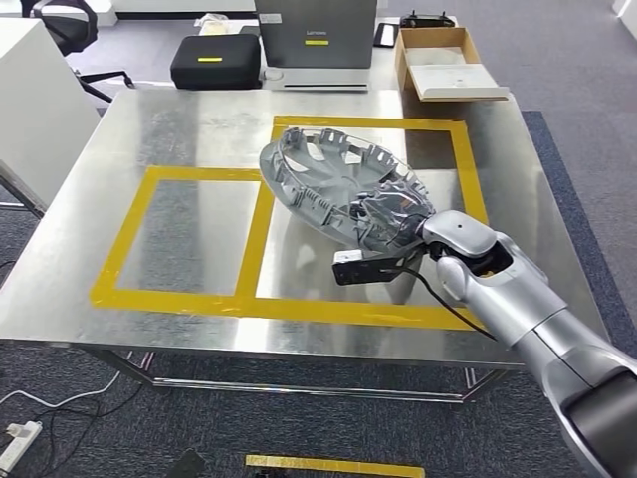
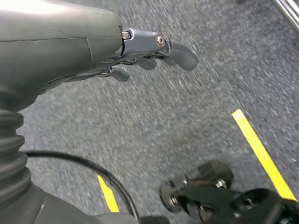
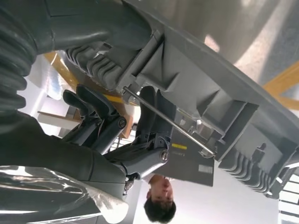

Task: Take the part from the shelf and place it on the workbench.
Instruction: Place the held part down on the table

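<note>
Right hand [image 1: 394,234]: fingers [image 3: 150,109] hooked on hubcap [image 1: 341,184] rim, tilted above desk [image 1: 195,129].
Left hand [image 2: 141,51]: fingers slightly curled, holding nothing, over carpet.

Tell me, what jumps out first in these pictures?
A big grey wheel cover, tilted, gripped at its near edge by the robot's silver right hand over the right-hand yellow-taped box on the shiny metal workbench. The left hand hangs empty above grey carpet.
</note>
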Robot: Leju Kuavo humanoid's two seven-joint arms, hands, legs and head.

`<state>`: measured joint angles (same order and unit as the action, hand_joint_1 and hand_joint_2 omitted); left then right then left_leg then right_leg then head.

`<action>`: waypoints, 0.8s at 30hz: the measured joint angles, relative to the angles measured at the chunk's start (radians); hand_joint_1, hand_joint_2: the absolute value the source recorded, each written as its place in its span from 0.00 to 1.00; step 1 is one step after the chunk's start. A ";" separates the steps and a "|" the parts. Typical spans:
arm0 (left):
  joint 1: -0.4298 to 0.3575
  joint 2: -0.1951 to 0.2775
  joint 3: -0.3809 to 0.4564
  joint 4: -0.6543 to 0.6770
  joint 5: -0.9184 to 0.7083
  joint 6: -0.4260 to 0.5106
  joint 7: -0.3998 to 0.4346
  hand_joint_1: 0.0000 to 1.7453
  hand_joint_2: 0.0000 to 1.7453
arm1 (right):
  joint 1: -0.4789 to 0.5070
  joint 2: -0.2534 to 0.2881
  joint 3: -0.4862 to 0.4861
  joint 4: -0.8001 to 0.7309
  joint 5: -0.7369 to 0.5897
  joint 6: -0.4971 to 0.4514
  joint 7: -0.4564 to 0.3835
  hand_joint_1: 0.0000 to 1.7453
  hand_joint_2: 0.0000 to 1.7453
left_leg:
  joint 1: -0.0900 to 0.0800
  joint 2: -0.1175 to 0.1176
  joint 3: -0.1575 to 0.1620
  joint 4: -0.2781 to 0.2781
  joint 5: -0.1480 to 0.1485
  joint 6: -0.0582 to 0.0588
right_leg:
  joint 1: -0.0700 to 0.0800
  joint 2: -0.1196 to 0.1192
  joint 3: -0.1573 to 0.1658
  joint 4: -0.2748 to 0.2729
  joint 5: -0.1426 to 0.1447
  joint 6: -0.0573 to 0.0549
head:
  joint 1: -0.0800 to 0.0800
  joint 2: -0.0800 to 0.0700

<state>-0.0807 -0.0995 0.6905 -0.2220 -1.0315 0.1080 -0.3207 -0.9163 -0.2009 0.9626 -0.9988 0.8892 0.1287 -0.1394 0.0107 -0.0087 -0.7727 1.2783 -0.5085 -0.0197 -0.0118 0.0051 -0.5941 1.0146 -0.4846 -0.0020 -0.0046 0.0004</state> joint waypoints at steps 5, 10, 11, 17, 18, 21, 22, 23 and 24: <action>-0.007 0.004 0.010 0.000 0.011 -0.047 -0.026 0.00 1.00 | -0.010 0.005 0.014 0.048 -0.021 0.016 -0.007 1.00 1.00 | -0.007 -0.001 0.121 -0.239 0.079 0.020 | 0.007 0.001 0.004 0.002 -0.009 0.016 | 0.001 0.000; -0.008 0.004 0.015 0.000 0.011 -0.045 -0.030 0.00 1.00 | -0.022 0.007 0.023 0.091 -0.040 0.045 -0.016 1.00 1.00 | -0.001 -0.002 0.129 -0.257 0.079 0.040 | 0.005 -0.002 -0.036 0.077 -0.063 0.038 | 0.007 0.000; -0.008 0.005 0.016 0.000 0.011 -0.043 -0.030 0.00 1.00 | -0.026 0.007 0.025 0.098 -0.045 0.048 -0.017 1.00 1.00 | -0.001 -0.001 0.130 -0.257 0.079 0.043 | 0.004 -0.002 -0.066 0.140 -0.094 0.040 | 0.008 0.000; -0.008 0.002 0.019 0.000 0.011 -0.037 -0.026 0.00 1.00 | -0.031 0.007 0.038 0.125 -0.057 0.050 -0.022 0.75 0.75 | 0.001 -0.003 0.139 -0.255 0.072 0.043 | -0.002 -0.005 -0.086 0.145 -0.033 0.049 | 0.010 0.000; -0.009 0.002 0.019 0.000 0.011 -0.035 -0.026 0.00 1.00 | -0.036 0.007 0.039 0.126 -0.059 0.049 -0.022 0.50 0.50 | -0.001 -0.004 0.139 -0.253 0.070 0.039 | -0.002 -0.005 -0.053 0.080 -0.008 0.049 | 0.010 0.000; -0.010 0.003 0.020 0.000 0.011 -0.027 -0.022 0.00 1.00 | -0.047 0.008 0.043 0.127 -0.065 0.045 -0.022 0.00 0.00 | -0.005 -0.005 0.135 -0.248 0.070 0.024 | 0.002 -0.003 -0.014 0.010 0.002 0.038 | 0.007 0.000; -0.010 0.003 0.020 0.000 0.010 -0.024 -0.020 0.00 0.75 | -0.047 0.009 0.043 0.126 -0.068 0.043 -0.021 0.00 0.00 | -0.004 -0.004 0.135 -0.248 0.070 0.019 | 0.001 -0.002 -0.014 0.009 0.002 0.031 | 0.007 0.000; -0.009 0.003 0.020 0.000 0.010 -0.019 -0.020 0.00 0.50 | -0.048 0.008 0.044 0.125 -0.069 0.040 -0.019 0.00 0.00 | -0.004 -0.004 0.133 -0.244 0.065 0.015 | 0.000 -0.002 -0.013 0.008 0.003 0.025 | 0.007 0.000; -0.009 0.003 0.020 0.000 0.009 -0.011 -0.018 0.00 0.25 | -0.049 0.008 0.044 0.122 -0.071 0.035 -0.018 0.00 0.00 | -0.003 -0.003 0.127 -0.226 0.052 0.010 | -0.002 -0.002 -0.011 0.007 0.004 0.018 | 0.005 0.000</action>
<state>-0.0896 -0.0963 0.7103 -0.2220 -1.0223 0.0970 -0.3392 -0.9655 -0.1926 1.0064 -0.8764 0.8182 0.1638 -0.1570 0.0078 -0.0113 -0.6459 1.0522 -0.4564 -0.0095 -0.0134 0.0027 -0.6051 1.0216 -0.4802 0.0164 0.0009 0.0004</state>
